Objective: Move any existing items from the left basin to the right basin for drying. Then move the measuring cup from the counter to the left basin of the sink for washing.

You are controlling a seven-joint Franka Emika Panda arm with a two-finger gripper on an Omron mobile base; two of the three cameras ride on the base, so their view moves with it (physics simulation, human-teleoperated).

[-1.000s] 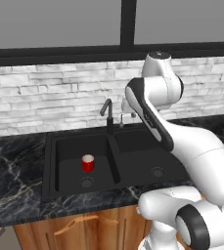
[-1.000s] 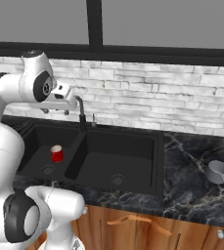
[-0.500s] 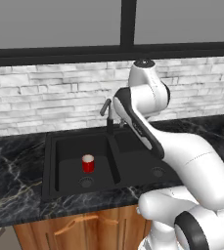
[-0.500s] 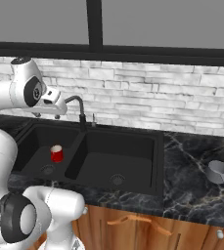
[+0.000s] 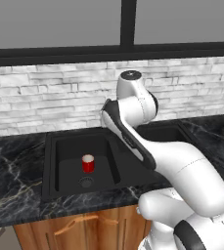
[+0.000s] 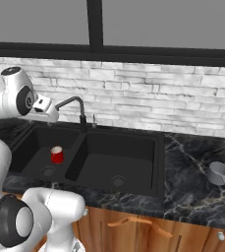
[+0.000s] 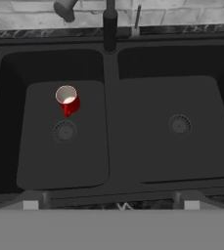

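A small red cup (image 5: 87,163) (image 6: 57,154) (image 7: 67,99) with a white inside stands upright in the narrower left basin (image 5: 67,173) (image 6: 35,147) (image 7: 40,146), just behind its drain. The wider right basin (image 6: 119,157) (image 7: 182,146) holds nothing. The grey metal measuring cup (image 6: 218,173) lies on the black marble counter (image 6: 192,162) right of the sink, handle toward the front. My gripper (image 6: 49,114) (image 7: 111,205) hovers high over the sink near the divider, looking down. Its fingertips (image 7: 30,205) stand wide apart, open and empty, well above the red cup.
A dark slim faucet (image 6: 74,106) (image 7: 109,24) rises behind the divider, its spout close to my hand. A white brick wall and a window back the counter. Wooden cabinets run below. My arm crosses in front of the right basin in the left base view.
The arm has swung left, carrying the hand from nearer the right basin to above the divider and left basin. The red cup and measuring cup have not moved. The jaws stay open.
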